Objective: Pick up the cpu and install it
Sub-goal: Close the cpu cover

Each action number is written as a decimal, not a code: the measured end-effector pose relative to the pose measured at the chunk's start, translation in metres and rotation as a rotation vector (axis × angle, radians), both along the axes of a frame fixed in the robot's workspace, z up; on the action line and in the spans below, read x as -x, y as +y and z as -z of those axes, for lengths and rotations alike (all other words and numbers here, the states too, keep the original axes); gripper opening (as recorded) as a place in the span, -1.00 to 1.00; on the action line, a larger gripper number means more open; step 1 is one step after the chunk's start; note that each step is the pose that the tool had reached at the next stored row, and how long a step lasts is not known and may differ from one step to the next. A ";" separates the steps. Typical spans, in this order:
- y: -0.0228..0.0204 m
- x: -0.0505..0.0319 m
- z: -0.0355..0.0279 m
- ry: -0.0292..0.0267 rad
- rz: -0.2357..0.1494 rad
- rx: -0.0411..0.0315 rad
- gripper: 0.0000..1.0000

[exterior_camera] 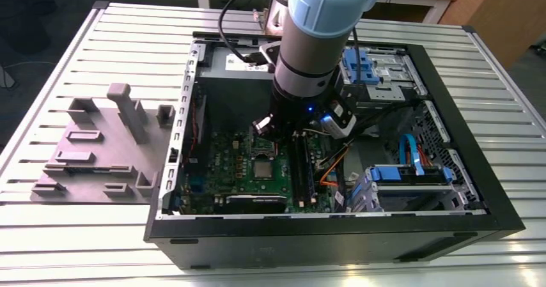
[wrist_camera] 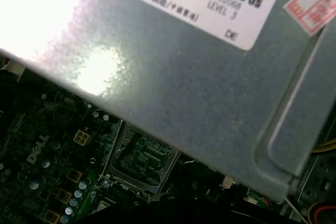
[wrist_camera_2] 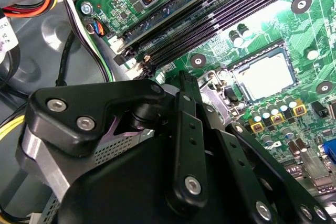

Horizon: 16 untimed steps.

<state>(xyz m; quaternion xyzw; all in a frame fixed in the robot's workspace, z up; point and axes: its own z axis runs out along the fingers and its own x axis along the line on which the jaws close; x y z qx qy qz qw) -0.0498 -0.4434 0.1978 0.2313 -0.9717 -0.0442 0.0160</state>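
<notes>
Over the motherboard (exterior_camera: 226,165) of an open case (exterior_camera: 341,242), the gripper (exterior_camera: 263,128) hung just above the socket (wrist_camera_2: 247,61).
The cpu (wrist_camera_2: 262,77) lay flat in that socket near the board's middle, silvery top up, apparently already seated. From the gripper it sat below and toward the case's near wall in the exterior view, close but apart, with memory slots (wrist_camera_2: 210,19) alongside. The gripper stood closed and held nothing.

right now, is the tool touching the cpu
Apart. In the second wrist view the cpu lies in its socket with its silvery top bare, and green board shows between it and the tool.
</notes>
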 end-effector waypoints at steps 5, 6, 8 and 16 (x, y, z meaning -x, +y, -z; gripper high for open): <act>0.0000 0.0000 -0.0034 -0.0001 0.000 -0.0013 -0.80; 0.0000 0.0000 -0.0036 -0.0001 -0.001 -0.0015 -0.80; 0.0000 0.0000 -0.0036 -0.0001 -0.002 -0.0015 -0.80; 0.0000 -0.0028 -0.0032 0.0000 0.000 -0.0012 -0.80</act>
